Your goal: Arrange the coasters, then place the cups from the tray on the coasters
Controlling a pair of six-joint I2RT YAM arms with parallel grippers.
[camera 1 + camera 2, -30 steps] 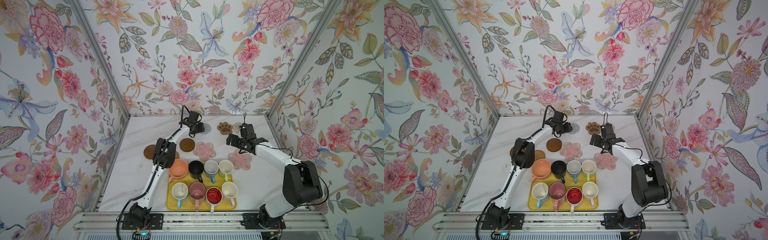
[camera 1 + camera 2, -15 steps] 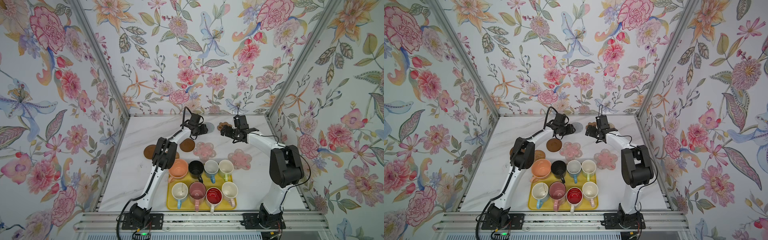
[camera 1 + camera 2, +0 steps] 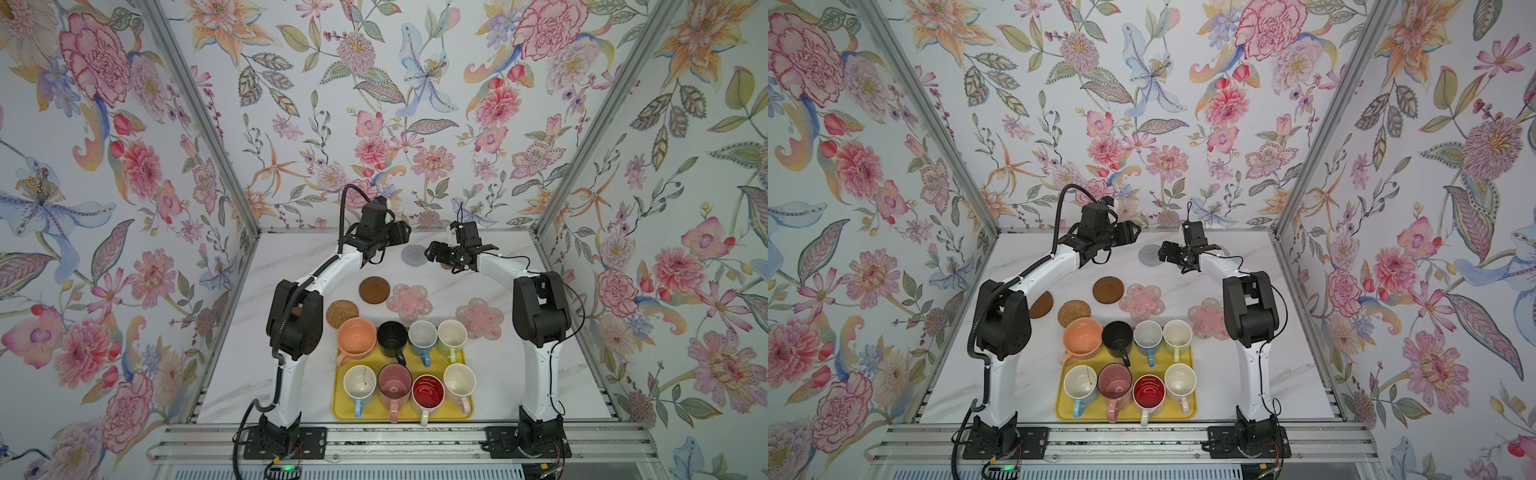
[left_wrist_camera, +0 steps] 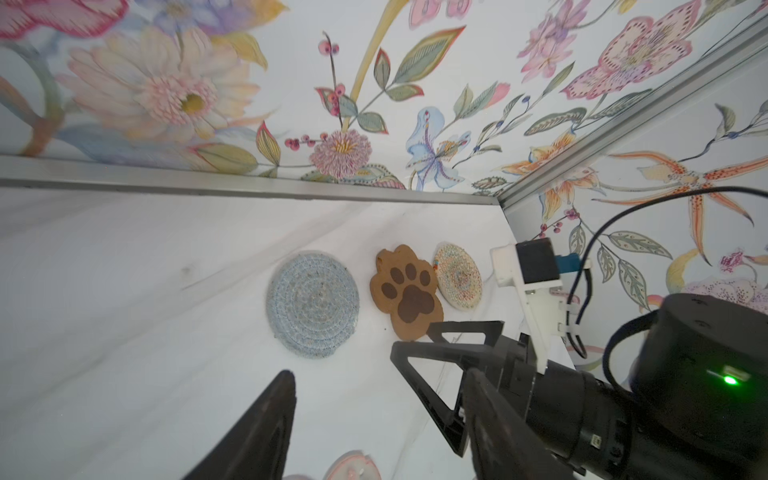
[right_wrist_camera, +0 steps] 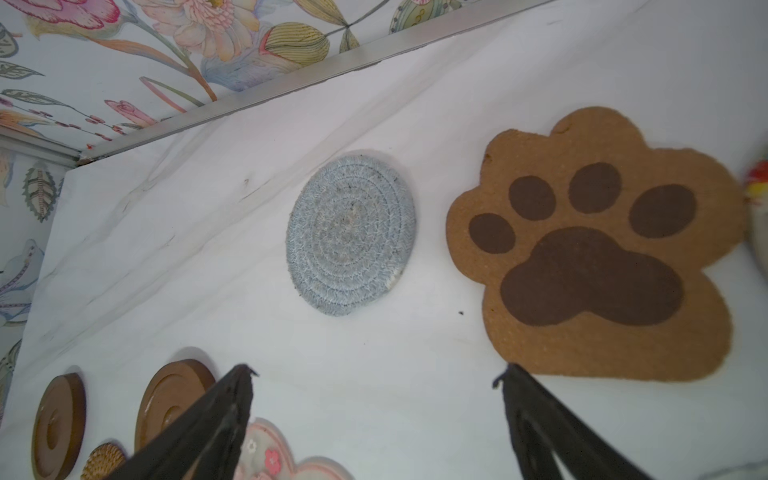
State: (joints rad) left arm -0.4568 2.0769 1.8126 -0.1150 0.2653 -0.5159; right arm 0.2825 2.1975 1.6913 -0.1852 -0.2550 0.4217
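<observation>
The grey round coaster (image 3: 414,254) (image 3: 1149,254) (image 4: 312,305) (image 5: 351,235) lies flat near the back wall. My left gripper (image 3: 406,237) (image 3: 1136,235) (image 4: 380,374) hangs open and empty just left of it. My right gripper (image 3: 459,250) (image 3: 1188,249) (image 5: 378,370) is wide open and empty above the brown paw coaster (image 4: 407,291) (image 5: 590,257), hiding it in both top views. Further forward lie a dark brown disc (image 3: 374,289), a rattan round (image 3: 342,313) and two pink flowers (image 3: 409,298) (image 3: 480,318). Several cups (image 3: 395,388) stand on the yellow tray (image 3: 338,409).
A pale round coaster with coloured stitching (image 4: 457,276) lies beside the paw near the back right corner. A second dark brown disc (image 3: 1041,304) sits behind my left arm's elbow. Walls close the table on three sides.
My right gripper swung from near the right pink flower back over the paw coaster. My left gripper drew off the grey coaster, leaving it uncovered, and its jaws widened.
</observation>
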